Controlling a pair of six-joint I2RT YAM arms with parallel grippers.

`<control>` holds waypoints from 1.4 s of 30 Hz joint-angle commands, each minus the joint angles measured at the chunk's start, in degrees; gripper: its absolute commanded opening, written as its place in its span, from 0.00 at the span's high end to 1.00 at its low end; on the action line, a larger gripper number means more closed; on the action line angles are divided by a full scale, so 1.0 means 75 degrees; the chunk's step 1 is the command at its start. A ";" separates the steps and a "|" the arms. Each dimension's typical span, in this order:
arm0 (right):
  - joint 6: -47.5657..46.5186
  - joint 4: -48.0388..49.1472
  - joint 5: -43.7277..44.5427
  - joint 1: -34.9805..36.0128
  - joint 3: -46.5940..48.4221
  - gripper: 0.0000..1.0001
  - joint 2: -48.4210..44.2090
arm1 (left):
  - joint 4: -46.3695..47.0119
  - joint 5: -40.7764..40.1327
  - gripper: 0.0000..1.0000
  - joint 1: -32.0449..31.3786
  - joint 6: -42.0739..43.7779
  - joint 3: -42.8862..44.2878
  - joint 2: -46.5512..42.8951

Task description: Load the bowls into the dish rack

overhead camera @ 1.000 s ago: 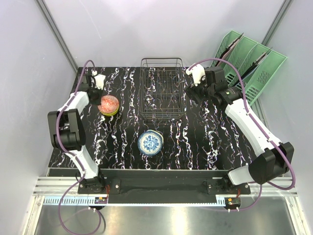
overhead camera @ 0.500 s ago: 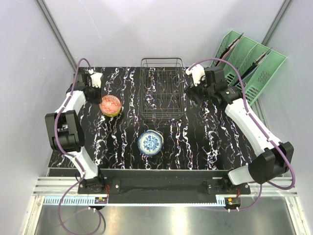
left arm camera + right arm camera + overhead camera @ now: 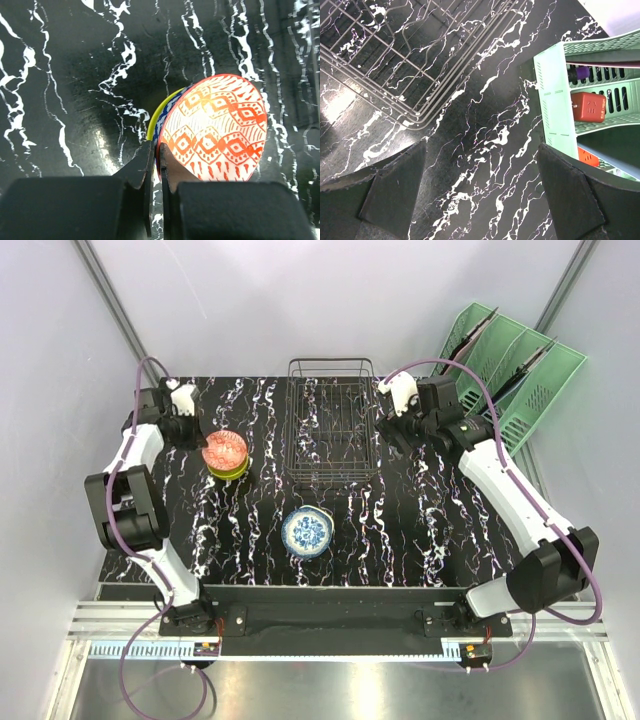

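A white bowl with a red-orange pattern (image 3: 224,450) tops a stack over a lime-green one (image 3: 159,109), left of the dish rack (image 3: 332,430). My left gripper (image 3: 198,438) is at the stack's left edge, and in the left wrist view it (image 3: 156,150) is shut on the rim of the red-patterned bowl (image 3: 215,127). A blue floral bowl (image 3: 306,531) sits alone in front of the rack. My right gripper (image 3: 394,432) hangs open just right of the rack, with only bare table between its fingers (image 3: 395,195). The wire rack (image 3: 395,60) holds nothing.
A mint-green slotted organiser (image 3: 505,370) stands at the back right, close beside my right gripper; its wall (image 3: 554,100) shows in the right wrist view with red objects in its slots. Pale walls enclose the black marbled table (image 3: 420,530).
The left wrist has swung left and back while its jaws narrowed onto the top bowl's rim. The bowl stack has barely shifted. The right arm has not moved.
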 commanded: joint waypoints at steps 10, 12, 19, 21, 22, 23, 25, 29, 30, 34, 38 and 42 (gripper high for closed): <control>0.0835 -0.0188 -0.2091 0.0076 0.1144 0.00 0.0317 | 0.0020 0.3503 1.00 0.0006 -0.1036 0.0794 -0.0793; 0.1198 -0.0176 -0.2955 0.0088 0.1425 0.00 0.0387 | 0.0032 0.3772 1.00 -0.0123 -0.1119 0.0923 -0.0886; 0.3026 -0.0048 -0.5794 0.0076 0.2725 0.00 0.1393 | 0.0032 0.4488 1.00 -0.0943 -0.1506 0.1392 -0.1133; 0.3775 0.0128 -0.6740 0.0076 0.2856 0.00 0.1652 | 0.0043 0.4605 1.00 -0.1305 -0.1506 0.1568 -0.1180; 0.4300 0.0407 -0.7036 0.0076 0.2891 0.00 0.1932 | 0.0043 0.4618 1.00 -0.1435 -0.1518 0.1649 -0.1180; 0.4560 0.0595 -0.7306 0.0076 0.2891 0.00 0.2062 | 0.0043 0.4745 1.00 -0.1540 -0.1506 0.1801 -0.1145; 0.5052 0.1016 -0.7776 0.0088 0.2926 0.00 0.2402 | 0.0055 0.4839 1.00 -0.1833 -0.1553 0.2001 -0.1087; 0.5511 0.1405 -0.7976 0.0064 0.3172 0.00 0.2883 | 0.0172 0.5052 1.00 -0.2302 -0.1799 0.2540 -0.0736; 0.5593 0.1545 -0.8070 0.0064 0.3207 0.00 0.3011 | 0.0288 0.5028 1.00 -0.2454 -0.1869 0.2576 -0.0688; 0.6086 0.2050 -0.8316 0.0064 0.3184 0.00 0.3141 | 0.0746 0.5039 1.00 -0.2736 -0.2314 0.2670 -0.0372; 0.6226 0.2249 -0.8585 0.0041 0.3184 0.00 0.3200 | 0.1004 0.4993 1.00 -0.2924 -0.2537 0.2764 -0.0184; 0.6578 0.2694 -0.8879 -0.0053 0.3021 0.00 0.3165 | 0.1063 0.4875 1.00 -0.3030 -0.2514 0.2729 -0.0160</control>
